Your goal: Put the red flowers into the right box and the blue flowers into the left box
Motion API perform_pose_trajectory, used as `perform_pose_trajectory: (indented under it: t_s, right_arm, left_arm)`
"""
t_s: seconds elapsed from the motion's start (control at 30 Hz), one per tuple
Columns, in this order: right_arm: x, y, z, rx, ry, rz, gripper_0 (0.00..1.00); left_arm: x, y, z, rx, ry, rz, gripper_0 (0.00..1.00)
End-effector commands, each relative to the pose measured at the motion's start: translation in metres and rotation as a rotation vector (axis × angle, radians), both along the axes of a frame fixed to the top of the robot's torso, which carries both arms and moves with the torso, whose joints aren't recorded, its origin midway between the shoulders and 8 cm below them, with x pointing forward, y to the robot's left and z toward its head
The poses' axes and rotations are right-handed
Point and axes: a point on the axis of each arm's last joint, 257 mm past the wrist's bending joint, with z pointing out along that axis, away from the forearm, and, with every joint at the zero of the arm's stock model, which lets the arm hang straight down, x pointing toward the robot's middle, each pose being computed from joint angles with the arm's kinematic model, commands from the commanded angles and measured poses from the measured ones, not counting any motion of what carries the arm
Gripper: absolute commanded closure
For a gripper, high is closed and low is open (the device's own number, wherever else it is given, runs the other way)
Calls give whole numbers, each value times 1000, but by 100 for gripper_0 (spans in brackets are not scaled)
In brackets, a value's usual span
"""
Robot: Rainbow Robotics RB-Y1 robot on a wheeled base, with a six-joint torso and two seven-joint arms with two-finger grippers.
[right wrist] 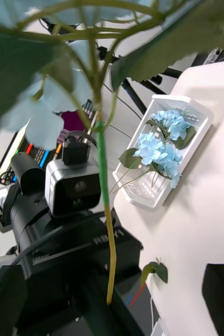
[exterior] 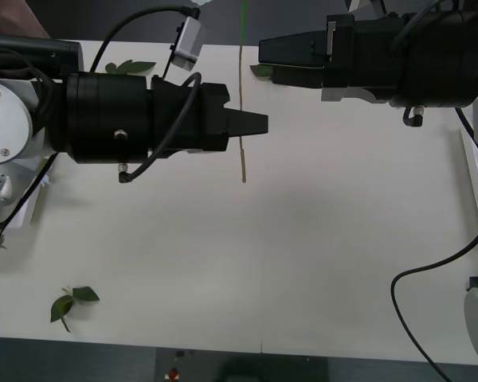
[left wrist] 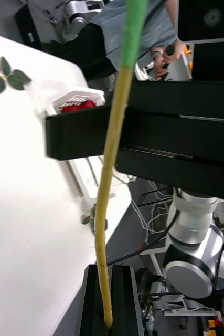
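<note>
Left end effector (exterior: 255,123) pinches the blue flower (exterior: 243,151) by its stem, right end effector (exterior: 264,62) spread; best carry it steadily to the left box (right wrist: 202,108).

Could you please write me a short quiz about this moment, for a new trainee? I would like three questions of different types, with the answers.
1. True or false: the left gripper is shut on the stem of a blue flower.
2. Multiple choice: what lies in the left box? A) red roses B) blue flowers C) loose leaves only
3. Fill in: the fingers of the right gripper, at the far side of the table, are ____.

Key: 1 true; 2 B; 3 open.
</note>
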Motion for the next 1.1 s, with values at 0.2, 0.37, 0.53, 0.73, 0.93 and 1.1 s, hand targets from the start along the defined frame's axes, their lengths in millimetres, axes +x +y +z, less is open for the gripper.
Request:
perform_pose_trajectory:
  t_s: [0.2, 0.37, 0.53, 0.73, 0.93, 1.1]
  right_arm:
    - [-8, 5, 19, 11, -31, 18, 0]
    - [-8, 5, 19, 11, -31, 18, 0]
    - [-7, -3, 12, 8, -22, 4, 0]
    - [-15, -27, 22, -19, -108, -40, 0]
    - [-16, -47, 11, -104, -198, -64, 0]
    - [-14, -72, -2, -180, -277, -62, 0]
  left_arm:
    - [20, 92, -9, 199, -9, 122, 100]
    - [26, 181, -26, 370, 64, 213, 100]
    - [32, 257, -38, 481, 95, 269, 100]
    - [39, 326, -49, 622, 79, 297, 100]
    - [39, 394, -65, 810, 58, 311, 100]
    - [40, 452, -75, 969, 33, 336, 100]
